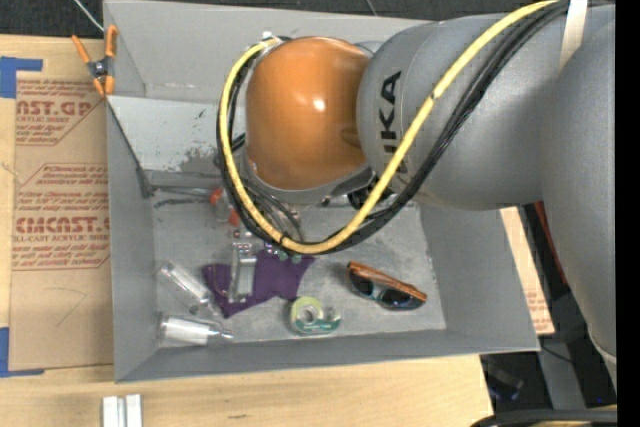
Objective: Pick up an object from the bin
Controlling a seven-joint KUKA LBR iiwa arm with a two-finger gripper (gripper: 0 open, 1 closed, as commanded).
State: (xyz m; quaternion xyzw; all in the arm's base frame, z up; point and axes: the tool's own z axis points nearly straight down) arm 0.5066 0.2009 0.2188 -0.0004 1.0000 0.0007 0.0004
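My gripper [240, 273] comes down from under the orange dome onto the left part of a crumpled purple cloth [270, 279] in the front middle of the bin. Its tip rests on or just above the cloth's left fold. A small greenish-white tape roll [313, 317] lies just right of and below the cloth. A clear plastic piece [184, 281] lies to the gripper's left.
Orange-framed sunglasses with dark lenses [386, 285] lie right of the cloth. Another clear plastic tube [190, 328] sits in the front left corner. A small orange bit [215, 199] shows by the dome's left edge. The arm and dome hide the bin's middle and back.
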